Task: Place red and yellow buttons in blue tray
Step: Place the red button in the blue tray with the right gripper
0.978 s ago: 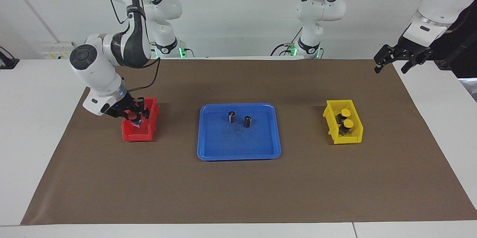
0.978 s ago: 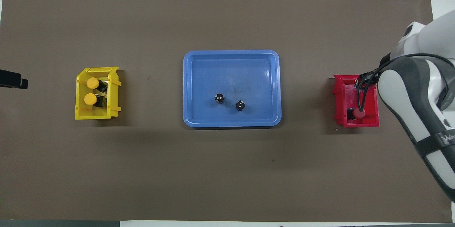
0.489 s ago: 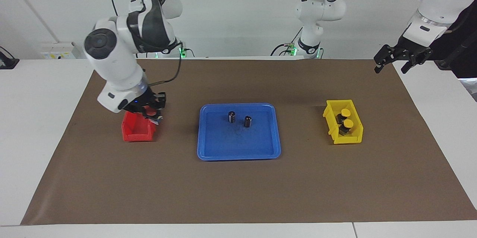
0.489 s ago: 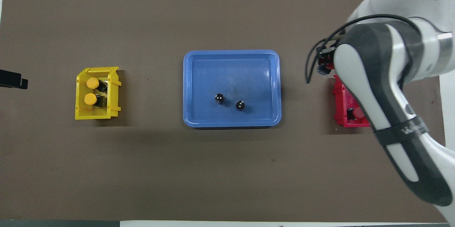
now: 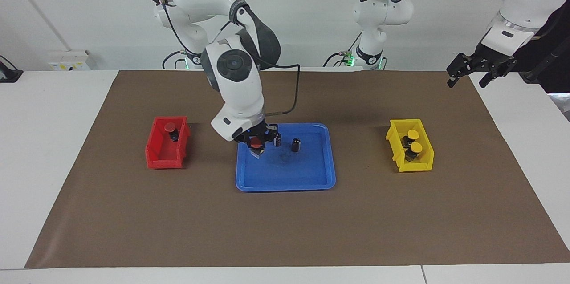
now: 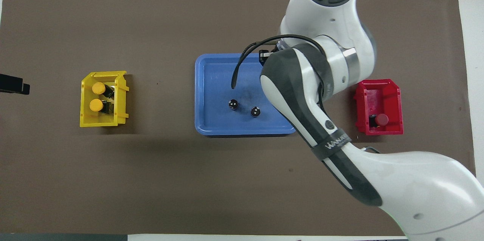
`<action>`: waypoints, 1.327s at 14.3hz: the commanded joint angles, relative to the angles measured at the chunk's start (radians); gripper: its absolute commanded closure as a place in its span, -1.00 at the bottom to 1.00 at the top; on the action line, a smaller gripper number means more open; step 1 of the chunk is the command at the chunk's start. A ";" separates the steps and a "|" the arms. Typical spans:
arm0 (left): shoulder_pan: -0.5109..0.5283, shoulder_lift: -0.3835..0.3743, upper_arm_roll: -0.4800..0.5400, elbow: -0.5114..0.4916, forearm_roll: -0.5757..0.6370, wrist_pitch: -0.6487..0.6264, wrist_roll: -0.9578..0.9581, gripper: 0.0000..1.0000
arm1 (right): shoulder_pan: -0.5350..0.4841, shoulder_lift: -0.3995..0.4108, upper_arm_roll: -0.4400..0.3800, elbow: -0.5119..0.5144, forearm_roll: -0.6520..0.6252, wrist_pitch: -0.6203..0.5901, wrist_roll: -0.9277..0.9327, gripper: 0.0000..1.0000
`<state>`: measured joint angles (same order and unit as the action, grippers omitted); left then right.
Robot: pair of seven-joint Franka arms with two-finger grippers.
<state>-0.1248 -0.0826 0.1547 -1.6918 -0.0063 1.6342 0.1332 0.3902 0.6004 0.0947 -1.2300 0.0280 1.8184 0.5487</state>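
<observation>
R gripper [image 5: 256, 142], fingers pointing down, is clamped on a red-capped button [image 5: 255, 143] and hangs well above the blue tray [image 5: 285, 177], at the part toward the R arm's end. In the overhead view the R arm hides gripper and button.

Below the gripper, toward the L arm's end, a dark capless cylinder [image 5: 277, 139] stands upright in the tray; a second cylinder [image 5: 296, 145] stands next to it, further toward that end.

Well apart from the gripper, toward the R arm's end: red bin [image 5: 165, 150] w/ one red-capped button [image 5: 171, 129] in it.

Well apart toward the L arm's end: yellow bin [image 5: 410, 147] w/ two yellow-capped buttons [image 5: 415, 140], side by side.

L gripper [image 5: 468, 74] waits in the air at the L arm's edge of the brown mat [image 5: 285, 230], fingers apart, holding nothing.
</observation>
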 commanded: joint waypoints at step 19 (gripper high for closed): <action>0.085 -0.046 0.000 -0.068 0.014 -0.045 -0.023 -1.00 | 0.026 0.070 0.003 -0.042 -0.014 0.067 0.079 -0.59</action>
<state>-0.0344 -0.0985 0.1566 -1.7249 -0.0052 1.5800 0.1265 0.4229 0.6941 0.0936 -1.2577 0.0157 1.8906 0.6097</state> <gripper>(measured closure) 0.000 0.502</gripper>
